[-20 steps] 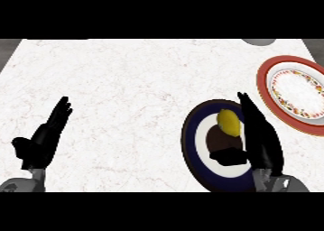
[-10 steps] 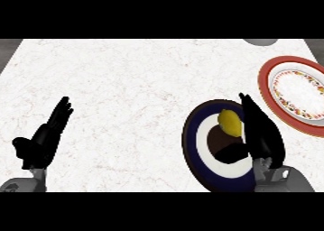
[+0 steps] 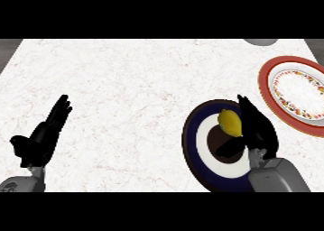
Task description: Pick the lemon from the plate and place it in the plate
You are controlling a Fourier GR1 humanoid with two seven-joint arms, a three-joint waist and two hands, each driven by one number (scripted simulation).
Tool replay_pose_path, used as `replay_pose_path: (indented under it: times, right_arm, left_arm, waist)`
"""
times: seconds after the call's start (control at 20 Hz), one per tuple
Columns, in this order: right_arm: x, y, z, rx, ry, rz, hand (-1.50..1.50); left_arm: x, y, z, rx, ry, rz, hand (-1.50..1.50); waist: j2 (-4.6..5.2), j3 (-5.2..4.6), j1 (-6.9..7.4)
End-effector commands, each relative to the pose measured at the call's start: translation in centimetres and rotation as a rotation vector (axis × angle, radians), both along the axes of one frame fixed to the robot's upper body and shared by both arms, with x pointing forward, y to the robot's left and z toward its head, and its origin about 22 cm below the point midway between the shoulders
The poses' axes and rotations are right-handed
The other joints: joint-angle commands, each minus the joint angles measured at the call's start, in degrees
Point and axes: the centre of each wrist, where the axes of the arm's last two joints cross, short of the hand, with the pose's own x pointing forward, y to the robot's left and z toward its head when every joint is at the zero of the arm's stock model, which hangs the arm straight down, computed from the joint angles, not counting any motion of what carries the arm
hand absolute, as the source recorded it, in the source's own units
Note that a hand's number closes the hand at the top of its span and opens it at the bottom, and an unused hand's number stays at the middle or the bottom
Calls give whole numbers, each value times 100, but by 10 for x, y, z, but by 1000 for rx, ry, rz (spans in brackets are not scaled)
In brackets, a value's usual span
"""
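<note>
A yellow lemon [image 3: 230, 122] lies on the dark blue plate [image 3: 193, 145] with a white ring, at the lower right of the counter. My right hand [image 3: 257, 128] stands over that plate just right of the lemon, fingers straight and pointing away, thumb reaching under the lemon toward the plate's dark centre. The hand looks to touch the lemon's right side without curling round it. A red-rimmed plate [image 3: 268, 85] with a patterned white inside sits at the far right, with nothing on it. My left hand [image 3: 41, 139] rests open at the lower left, fingers up.
The white marble counter [image 3: 137, 85] stretches bare across the middle and left. A grey round object [image 3: 261, 41] shows partly at the top right edge. The counter's dark edge runs down the far left.
My right hand has slid slightly left and nearer on the blue plate, closing in on the lemon. The lemon, both plates and my left hand have stayed put.
</note>
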Motion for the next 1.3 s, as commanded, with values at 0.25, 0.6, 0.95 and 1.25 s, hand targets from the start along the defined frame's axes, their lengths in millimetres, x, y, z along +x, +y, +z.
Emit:
replay_pose_path:
  times: [0.25,0.6,0.95,1.25]
  right_arm:
    - [21,-16,-28,-59,49,-33,-150]
    - [28,-5,-42,-3,78,94,150]
    - [33,-12,-45,-18,26,128,150]
    - [-22,-205,-32,-125,-41,24,150]
  left_arm:
    - [-7,-4,3,2,8,16,0]
    - [1,10,-12,-16,-3,14,0]
    - [7,-2,0,-16,-2,5,0]
    - [-16,6,-12,-8,23,61,0]
  waist:
    - [2,1,11]
    - [8,0,5]
    - [1,1,2]
    - [-20,28,-334]
